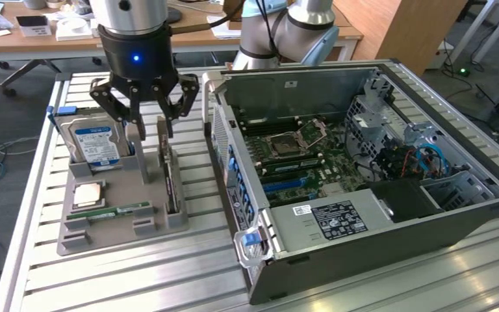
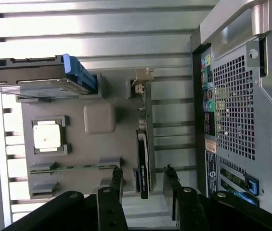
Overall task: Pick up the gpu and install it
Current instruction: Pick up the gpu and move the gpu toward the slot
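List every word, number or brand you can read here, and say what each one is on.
Nothing reads clearly enough to quote.
Blue label on the hard drive: print too small to read.
Black-and-white label on the power supply: blurred, unreadable.
White print along the edge of the gpu: too small to read.
Stickers on the rear of the computer case: unreadable.

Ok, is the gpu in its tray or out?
In: the gpu stands on edge in the grey tray, with the open pincer over it, not touching.
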